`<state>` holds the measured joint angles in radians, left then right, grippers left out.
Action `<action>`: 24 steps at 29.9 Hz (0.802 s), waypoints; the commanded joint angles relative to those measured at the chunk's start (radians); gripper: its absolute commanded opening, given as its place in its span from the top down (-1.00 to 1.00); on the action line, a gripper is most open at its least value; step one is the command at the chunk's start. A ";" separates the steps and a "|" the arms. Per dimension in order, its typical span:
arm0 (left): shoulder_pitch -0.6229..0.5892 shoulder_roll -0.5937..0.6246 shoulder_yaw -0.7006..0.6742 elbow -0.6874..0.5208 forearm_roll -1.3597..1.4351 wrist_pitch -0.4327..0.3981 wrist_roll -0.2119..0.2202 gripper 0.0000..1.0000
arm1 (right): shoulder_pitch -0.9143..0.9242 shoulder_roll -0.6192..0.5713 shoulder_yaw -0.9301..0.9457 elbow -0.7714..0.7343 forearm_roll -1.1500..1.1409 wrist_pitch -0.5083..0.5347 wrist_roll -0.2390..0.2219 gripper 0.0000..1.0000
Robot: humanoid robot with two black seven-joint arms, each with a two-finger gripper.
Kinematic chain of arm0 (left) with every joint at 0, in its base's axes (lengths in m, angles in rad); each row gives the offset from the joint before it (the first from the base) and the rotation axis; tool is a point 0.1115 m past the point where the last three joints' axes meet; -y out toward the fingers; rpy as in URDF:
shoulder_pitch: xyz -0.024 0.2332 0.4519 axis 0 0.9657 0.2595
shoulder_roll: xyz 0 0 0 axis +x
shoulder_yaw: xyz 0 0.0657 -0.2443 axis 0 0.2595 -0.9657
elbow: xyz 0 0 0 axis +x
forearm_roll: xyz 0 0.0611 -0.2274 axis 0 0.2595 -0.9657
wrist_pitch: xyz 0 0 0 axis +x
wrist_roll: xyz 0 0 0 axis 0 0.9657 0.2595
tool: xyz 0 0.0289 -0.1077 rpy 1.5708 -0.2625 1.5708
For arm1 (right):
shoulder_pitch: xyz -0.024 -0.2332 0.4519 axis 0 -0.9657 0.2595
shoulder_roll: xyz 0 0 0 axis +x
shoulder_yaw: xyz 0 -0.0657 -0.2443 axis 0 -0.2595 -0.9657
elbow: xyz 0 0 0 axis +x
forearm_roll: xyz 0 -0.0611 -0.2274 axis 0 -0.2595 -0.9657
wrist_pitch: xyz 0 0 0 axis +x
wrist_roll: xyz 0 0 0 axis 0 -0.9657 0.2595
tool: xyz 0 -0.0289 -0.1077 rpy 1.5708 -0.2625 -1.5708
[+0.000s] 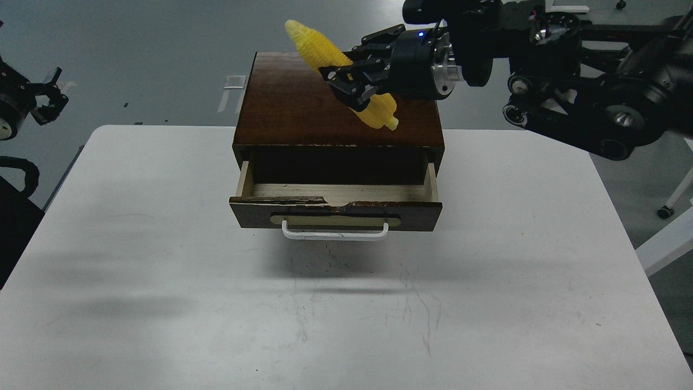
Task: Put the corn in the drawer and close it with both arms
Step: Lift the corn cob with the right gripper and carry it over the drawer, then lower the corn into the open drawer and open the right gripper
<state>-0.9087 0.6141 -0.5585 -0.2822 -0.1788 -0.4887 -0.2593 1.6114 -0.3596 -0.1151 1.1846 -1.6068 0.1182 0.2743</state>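
The yellow corn [325, 51] is held in the air by my right gripper [349, 84], which is shut on its middle. The cob tilts, its tapered end up left, above the top of the dark brown cabinet [303, 108]. The drawer [335, 208] stands pulled open below, with pale wood inside, a chipped top edge and a white bar handle [334, 234]. The drawer's inside looks empty. My left gripper [50, 103] is small and dark at the far left edge, beyond the table and well away from the drawer.
The white table [162, 281] carries the cabinet at its far middle. My right arm [584, 114] reaches in from the upper right over the table's far right corner. White furniture legs [668, 238] stand on the grey floor at the right.
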 commanded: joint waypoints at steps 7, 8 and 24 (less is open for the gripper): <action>0.022 0.006 0.002 0.001 -0.002 0.000 0.002 -0.96 | 0.010 0.099 -0.141 0.004 -0.192 0.000 0.036 0.66; 0.024 0.006 0.002 0.001 -0.002 0.000 0.000 -0.96 | 0.015 0.108 -0.156 0.003 -0.229 0.000 0.037 0.64; 0.040 0.010 0.003 0.012 -0.002 0.000 0.000 -0.96 | -0.021 0.139 -0.198 -0.049 -0.271 -0.002 0.069 -0.24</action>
<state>-0.8707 0.6244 -0.5553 -0.2686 -0.1823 -0.4887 -0.2592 1.5960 -0.2221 -0.3120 1.1507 -1.8790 0.1181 0.3437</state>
